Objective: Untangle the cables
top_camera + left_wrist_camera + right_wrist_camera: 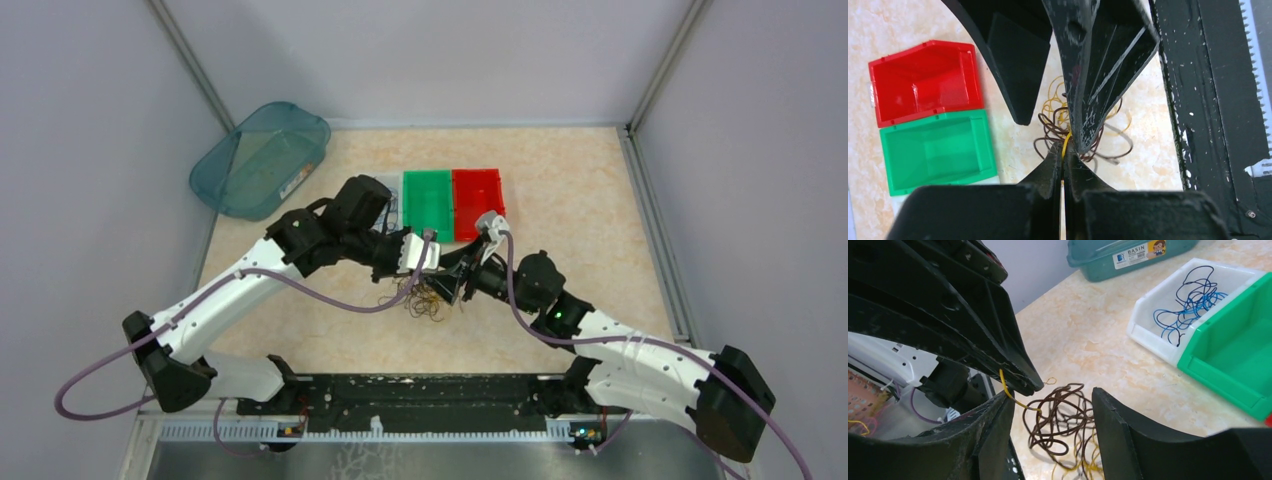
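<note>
The left claw (pixel 1064 152) is clenched on a single yellow strand (pixel 1066 141). The strand runs from its tips to the tangle (pixel 1058 425) of brown and yellow cables, which lies on the worktop (pixel 1098 330) well below those tips. The right claw (pixel 1053 397) is released, with its two fingers spread on either side of the tangle; I cannot tell whether they touch it. Farther left, a teal tub (pixel 1098 257) carries a label (pixel 1136 251) reading "BASIN", with smaller print too small to read. A white bin (pixel 1153 315) holds blue and dark strands (pixel 1198 297), and a green bin (pixel 1213 335) stands against its right side.
</note>
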Available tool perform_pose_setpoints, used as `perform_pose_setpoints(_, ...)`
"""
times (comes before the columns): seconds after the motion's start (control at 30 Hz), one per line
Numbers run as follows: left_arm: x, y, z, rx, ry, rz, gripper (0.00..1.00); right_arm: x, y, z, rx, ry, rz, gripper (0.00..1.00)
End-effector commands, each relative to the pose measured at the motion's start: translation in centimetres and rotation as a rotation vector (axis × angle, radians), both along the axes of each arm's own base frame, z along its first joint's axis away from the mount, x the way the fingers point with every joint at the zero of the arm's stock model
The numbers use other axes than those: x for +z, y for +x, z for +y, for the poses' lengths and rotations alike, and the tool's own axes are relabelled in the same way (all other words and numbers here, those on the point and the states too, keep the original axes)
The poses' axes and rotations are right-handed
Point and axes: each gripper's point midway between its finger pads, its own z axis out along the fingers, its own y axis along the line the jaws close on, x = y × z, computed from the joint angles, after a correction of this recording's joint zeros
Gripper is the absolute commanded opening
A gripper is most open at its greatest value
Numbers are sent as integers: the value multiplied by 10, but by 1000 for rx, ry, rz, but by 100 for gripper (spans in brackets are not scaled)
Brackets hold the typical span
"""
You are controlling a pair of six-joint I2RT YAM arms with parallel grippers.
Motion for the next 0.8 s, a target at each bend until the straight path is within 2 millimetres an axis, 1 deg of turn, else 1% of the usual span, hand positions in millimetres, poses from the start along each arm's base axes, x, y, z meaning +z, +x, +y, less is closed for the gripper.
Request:
perform_pose_setpoints(0.0,21,-8,-7,-6,-35,9,0,27,6,0,-22,46,-77,57)
perform_pose_setpoints(0.13,26,-12,-10,-20,-37,17,0,26,12,-4,-72,35,-101,51)
perform_pose_setpoints(0.23,27,-17,-12,-31,-33,40,0,28,18,-9,-138,22,-130,48)
perform_pose_setpoints(0.27,27,-19,-13,-37,-32,48,0,30,20,-11,-164,16,-148,48)
perform_pose_setpoints(0.43,28,-32,-18,-75,-18,94,0,41,26,-15,-283,-6,-227,56)
perform_pose_setpoints(0.53,28,-39,-19,-97,-10,120,0,49,30,-21,-344,21,-247,59)
perform_pose_setpoints(0.7,29,-52,-18,-136,-5,166,0,63,32,-35,-440,110,-286,61)
perform_pose_setpoints(0.77,32,-56,-17,-149,-5,181,0,63,35,-40,-472,130,-284,60)
